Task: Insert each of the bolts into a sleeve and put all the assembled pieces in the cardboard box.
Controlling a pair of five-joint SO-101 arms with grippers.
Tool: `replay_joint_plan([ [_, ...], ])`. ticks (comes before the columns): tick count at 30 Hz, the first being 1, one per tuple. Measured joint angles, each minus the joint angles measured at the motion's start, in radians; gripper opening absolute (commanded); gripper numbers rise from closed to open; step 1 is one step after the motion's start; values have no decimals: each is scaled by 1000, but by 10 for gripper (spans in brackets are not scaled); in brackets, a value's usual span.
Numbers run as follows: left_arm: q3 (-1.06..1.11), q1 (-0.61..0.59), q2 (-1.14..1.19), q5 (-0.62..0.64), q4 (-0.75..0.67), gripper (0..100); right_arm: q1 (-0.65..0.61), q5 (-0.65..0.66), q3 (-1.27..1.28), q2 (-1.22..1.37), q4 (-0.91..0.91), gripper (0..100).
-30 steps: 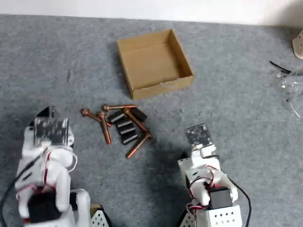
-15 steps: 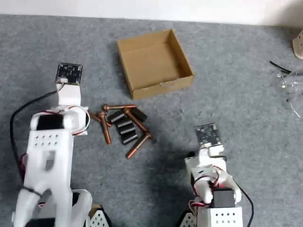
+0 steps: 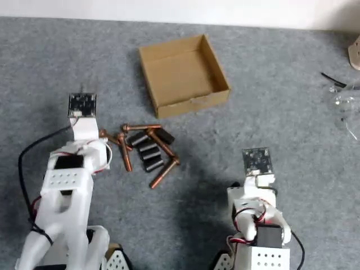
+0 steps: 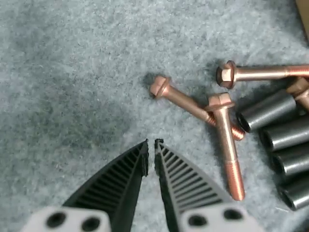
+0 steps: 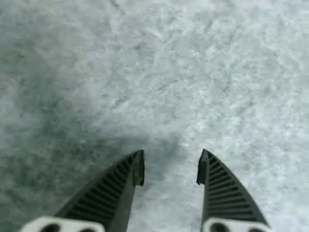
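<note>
**Left tool over the bolt pile, right tool over bare bench**

On your left, the left tool [image 4: 150,145] hangs over the grey bench [image 3: 281,129]. Its two ribbed fingers [image 4: 120,179] are drawn almost together, with a sliver of gap at the tips and nothing between them. It sits near the head of the closest copper bolt [image 4: 190,106] but is not touching it. A second bolt [image 4: 227,145] lies across that one's shaft.

Just beyond, you've got the dark sleeves [image 4: 268,110] lined up side by side. From above, the bolts [image 3: 125,152] are scattered around and among the sleeves [image 3: 149,153] in one loose pile, all loose on the bench, none seated in a sleeve.

Up past the pile sits the cardboard box [image 3: 194,104], open side up and well apart from both arms, with every piece outside it.

Over to your right, the right tool [image 5: 170,166] has its fingers about half open and holds nothing, with grey bench under it. It sits well apart from the pile.

At the far right edge lies a clear plastic piece [image 3: 343,101].
</note>
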Motion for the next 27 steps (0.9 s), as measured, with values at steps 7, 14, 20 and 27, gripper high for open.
replay_joint_plan([
  [7, 38, -41, -58, 0, -29, 45, 152, 77, 0, 0, -40, 173],
  [14, 38, -57, -58, 0, -34, 45, 43, 129, -184, 44, -18, 173],
  [20, 38, -78, -58, 3, -34, 45, -31, 143, -413, 382, -28, 173],
  [27, 38, -84, -58, 29, -66, 45, -215, 137, -760, 910, -72, 173],
])
